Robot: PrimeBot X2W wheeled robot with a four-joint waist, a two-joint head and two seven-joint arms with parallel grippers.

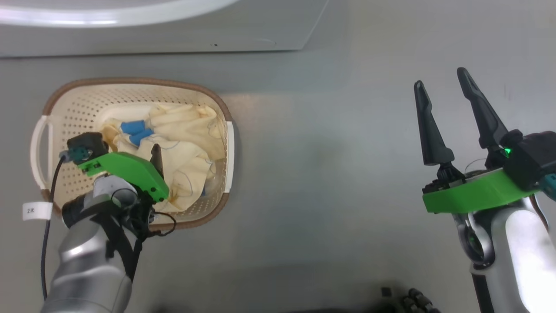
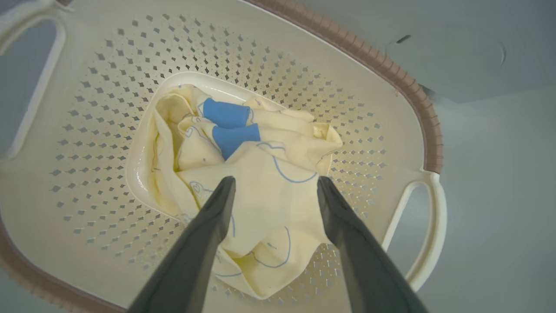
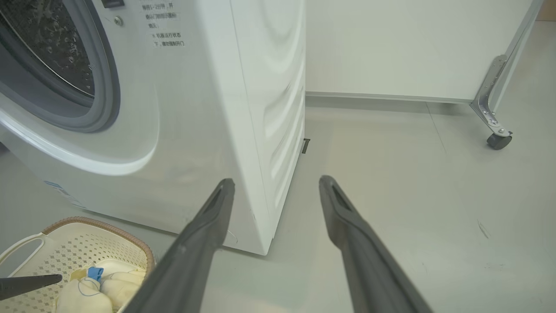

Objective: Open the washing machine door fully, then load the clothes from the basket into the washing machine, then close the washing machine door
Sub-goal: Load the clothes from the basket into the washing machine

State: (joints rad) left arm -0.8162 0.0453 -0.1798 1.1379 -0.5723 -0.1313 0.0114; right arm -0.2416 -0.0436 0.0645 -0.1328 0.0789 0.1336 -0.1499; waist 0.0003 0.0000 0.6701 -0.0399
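The cream basket [image 1: 78,108] with a brown rim stands on the floor in front of the white washing machine [image 1: 173,37]. The pale yellow clothes [image 1: 186,130] with a blue patch lie bunched in it. My left gripper [image 2: 276,180] points down into the basket, open, its fingertips spread over the clothes [image 2: 278,204] with nothing gripped. One of its dark fingers [image 1: 157,160] shows from the head. My right gripper [image 1: 440,77] hovers open and empty over bare floor to the right. The right wrist view shows the washing machine [image 3: 195,108] with grey gasket [image 3: 102,87] and drum [image 3: 52,43] exposed. The door is out of view.
A white panel on a castor [image 3: 497,141] stands beyond the machine's right side. Grey floor [image 1: 325,174] stretches between the basket and my right arm. A dark part of my base [image 1: 412,300] shows at the bottom edge.
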